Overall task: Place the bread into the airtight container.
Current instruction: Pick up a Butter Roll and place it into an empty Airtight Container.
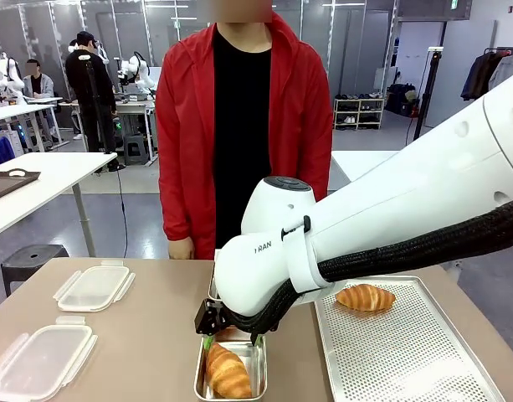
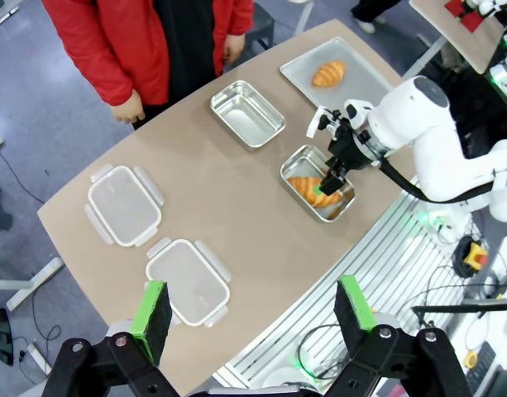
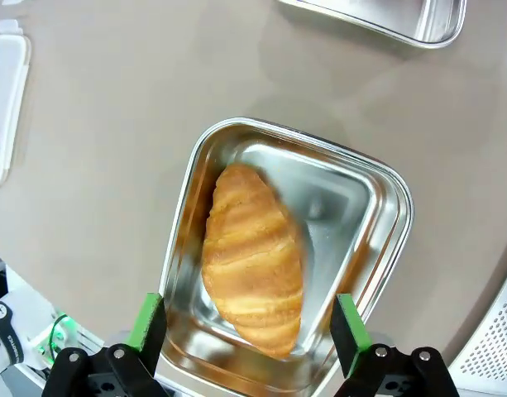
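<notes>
A golden croissant, the bread (image 3: 253,256), lies in a steel airtight container (image 3: 385,198) near the table's front edge. My right gripper (image 3: 247,331) hangs just above it, open, with a green-padded finger on either side and nothing held. From the front, the same bread (image 1: 228,371) shows in the container (image 1: 258,362) below the right gripper (image 1: 227,333). A second croissant (image 1: 365,296) rests on the perforated tray (image 1: 407,352). My left gripper (image 2: 253,310) is open, high above the table, looking down on the bread (image 2: 307,188) and the right gripper (image 2: 332,178).
An empty steel container (image 2: 247,113) stands toward the person's side. Two clear plastic lids (image 1: 93,287) (image 1: 40,360) lie at the table's left. A person in a red jacket stands at the far edge, one hand (image 1: 181,248) hanging by the table.
</notes>
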Controlling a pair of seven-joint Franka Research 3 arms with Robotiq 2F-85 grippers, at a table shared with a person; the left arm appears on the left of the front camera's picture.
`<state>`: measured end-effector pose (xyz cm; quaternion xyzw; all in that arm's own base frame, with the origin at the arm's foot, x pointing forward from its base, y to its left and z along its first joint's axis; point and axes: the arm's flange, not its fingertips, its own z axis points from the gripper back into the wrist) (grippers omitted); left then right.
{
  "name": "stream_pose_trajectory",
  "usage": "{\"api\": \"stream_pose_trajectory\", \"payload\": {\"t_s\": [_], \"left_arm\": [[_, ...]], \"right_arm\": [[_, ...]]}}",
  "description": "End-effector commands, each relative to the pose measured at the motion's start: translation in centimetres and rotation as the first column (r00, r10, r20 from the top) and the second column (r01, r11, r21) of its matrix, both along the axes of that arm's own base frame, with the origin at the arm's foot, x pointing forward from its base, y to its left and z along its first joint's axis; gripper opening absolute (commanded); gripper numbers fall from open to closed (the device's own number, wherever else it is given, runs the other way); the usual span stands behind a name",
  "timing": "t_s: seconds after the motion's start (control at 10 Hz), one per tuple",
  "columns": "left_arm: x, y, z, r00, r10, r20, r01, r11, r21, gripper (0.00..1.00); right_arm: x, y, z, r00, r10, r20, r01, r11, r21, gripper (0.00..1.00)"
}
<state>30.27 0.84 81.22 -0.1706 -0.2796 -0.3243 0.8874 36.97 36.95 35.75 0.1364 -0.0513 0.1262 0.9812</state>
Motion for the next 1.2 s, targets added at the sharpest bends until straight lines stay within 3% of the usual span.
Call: {"api": "stream_pose_trajectory", "payload": {"t_s": [0.0, 0.9, 1.1], "left_arm": [[-0.1, 0.0, 0.2, 1.000, -0.009, 0.000, 0.009, 1.000, 0.004, 1.00], [-0.1, 0.0, 0.2, 1.000, -0.009, 0.000, 0.009, 1.000, 0.004, 1.00], [-0.1, 0.0, 0.2, 1.000, -0.009, 0.000, 0.009, 1.000, 0.004, 1.00]], "right_arm": [[0.0, 0.1, 0.1, 1.000, -0.001, 0.011, 0.001, 1.000, 0.007, 1.00], [0.0, 0.0, 0.0, 1.000, 0.000, 0.000, 0.000, 1.000, 0.000, 1.00], [0.0, -2.8, 5.7, 0.994, 0.076, 0.078, -0.073, 0.997, -0.040, 1.00]]}}
